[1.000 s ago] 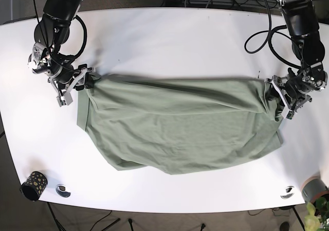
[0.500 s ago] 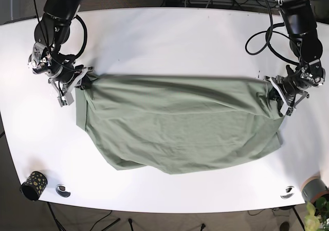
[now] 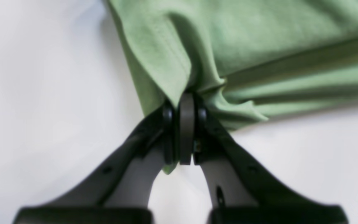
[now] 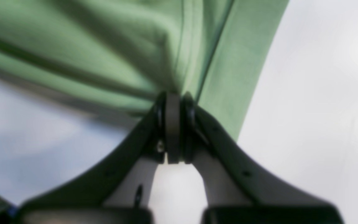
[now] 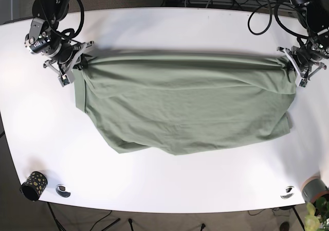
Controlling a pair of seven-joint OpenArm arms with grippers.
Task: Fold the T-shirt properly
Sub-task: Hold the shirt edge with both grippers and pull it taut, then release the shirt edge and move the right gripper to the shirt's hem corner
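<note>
The green T-shirt lies spread across the white table, its far edge pulled taut between both arms. My left gripper, on the base view's right, is shut on the shirt's right far corner; the left wrist view shows the jaws pinching bunched cloth at my left gripper. My right gripper, on the base view's left, is shut on the left far corner; the right wrist view shows my right gripper clamped on folded fabric.
A dark patterned cup and a small round disc sit at the table's front left. Another disc and a grey pot with a plant are at the front right. Cables lie beyond the far edge.
Both grippers have moved toward the far edge of the table, dragging the shirt's held edge with them. The cloth now lies flatter and more stretched.
</note>
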